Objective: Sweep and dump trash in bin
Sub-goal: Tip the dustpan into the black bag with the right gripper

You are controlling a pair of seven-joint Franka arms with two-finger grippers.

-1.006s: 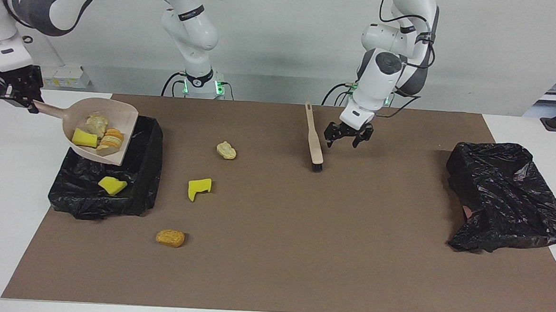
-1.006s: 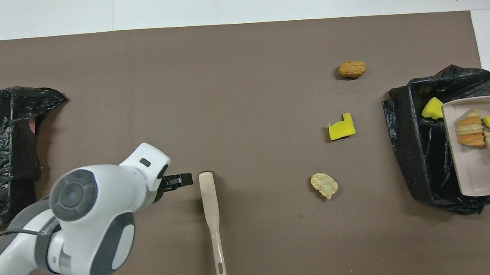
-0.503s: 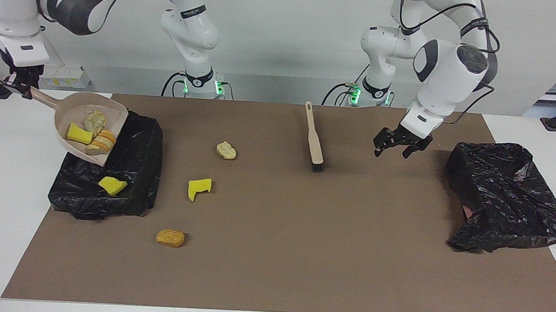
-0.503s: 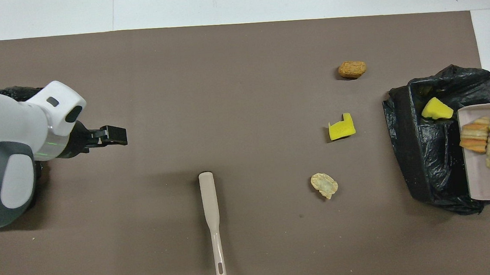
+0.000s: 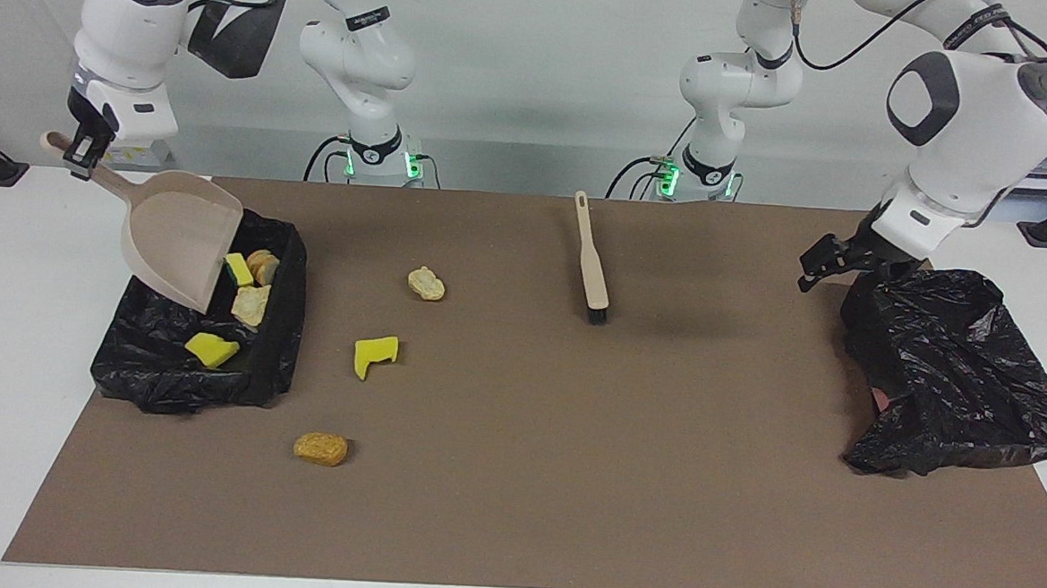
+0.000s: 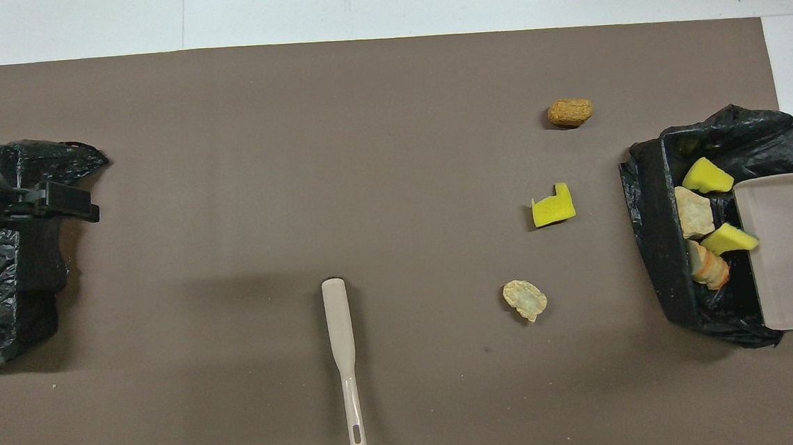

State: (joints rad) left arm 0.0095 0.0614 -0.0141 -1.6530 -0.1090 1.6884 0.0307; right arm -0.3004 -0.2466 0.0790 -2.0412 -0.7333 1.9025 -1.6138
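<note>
Since a second ago the dustpan (image 5: 181, 240) has tipped steeply, mouth down, over the black-lined bin (image 5: 277, 380) at the right arm's end of the surface, and its load has slid out: four scraps of trash (image 5: 252, 302) now lie in that bin. Meanwhile the left claw (image 5: 825, 263) has swung away from the brush (image 5: 591, 262) to hang over the edge of the crumpled black bag (image 5: 958, 371) at the left arm's end, its fingers spread wide and empty. The right claw (image 5: 83, 147) is clamped shut on the dustpan's handle, up in the air over the white surface (image 5: 20, 321) beside the bin. Three scraps are still loose on the brown mat: a pale lump (image 5: 426, 283) nearer the robots, a yellow sponge chunk (image 5: 375, 355) in the middle, and an orange-brown lump (image 5: 321, 448) farthest from them. These look light, soft and springy, so I judge they will tumble or skid under a brush rather than resist it, and pinching them would squash them; pushing low against their sides is safer. The brush itself is stiff and slim, best taken along its handle, away from the bristles.
</note>
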